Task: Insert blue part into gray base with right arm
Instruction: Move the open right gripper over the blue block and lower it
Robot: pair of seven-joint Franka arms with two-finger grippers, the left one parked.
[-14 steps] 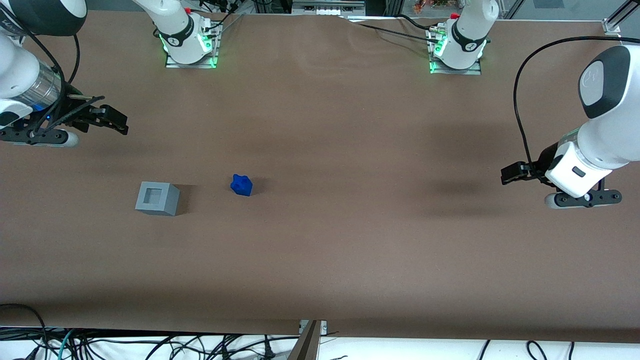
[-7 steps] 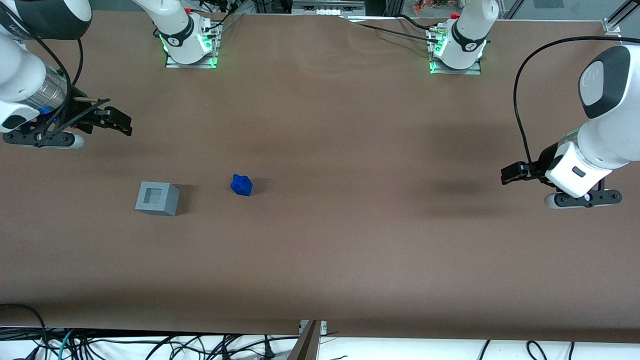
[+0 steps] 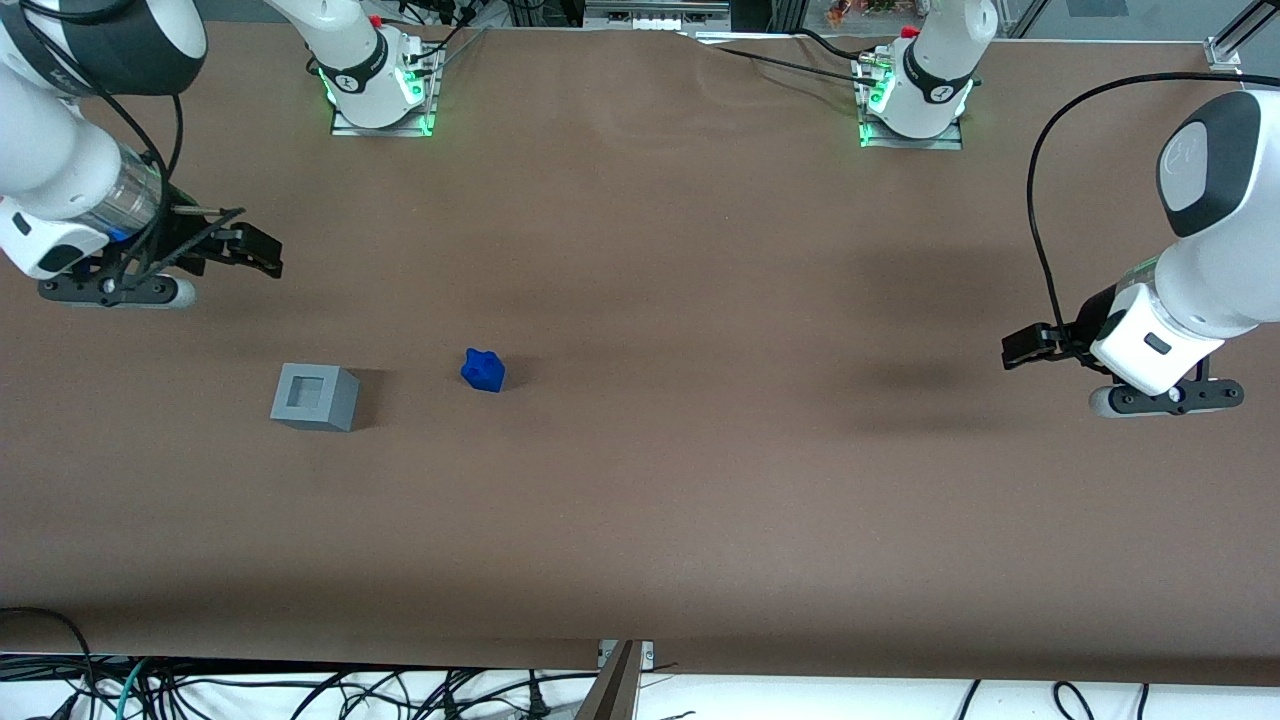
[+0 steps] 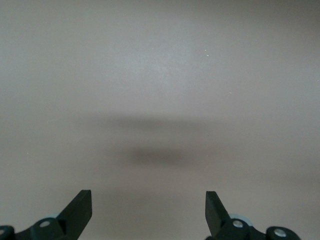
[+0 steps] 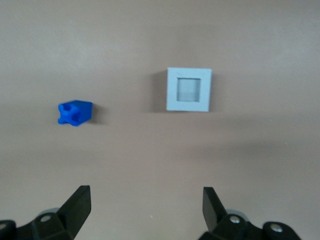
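Two black fingertips (image 5: 80, 202) of the right arm's gripper (image 5: 145, 210) stand spread wide apart with nothing between them; in the front view the gripper (image 3: 255, 255) hangs above the brown table (image 3: 700, 500) at the working arm's end, carried by the right arm (image 3: 70, 170) with its shiny wrist collar; it touches neither task piece. From there the gray base (image 3: 314, 397) sits on the table nearer the front camera than the gripper, upright, its square recess facing up and holding nothing; in the right wrist view the gray base (image 5: 188, 89) appears squarely from above, its recess a darker square inside the rim. Just past it toward the parked arm's end lies the blue part (image 3: 483, 370), resting on the table apart from the base, with open brown surface between the two; in the right wrist view the blue part (image 5: 74, 113) shows a knobbly end and a blocky end; both pieces cast short shadows on the table. Nothing stands between the gripper and either piece; the stretch of table among them is bare. Farther from the front camera, two arm mounts (image 3: 380, 95) with green lights are fixed at the table's edge, with black cables trailing from them; more cables (image 3: 300, 690) hang below the table's near edge.
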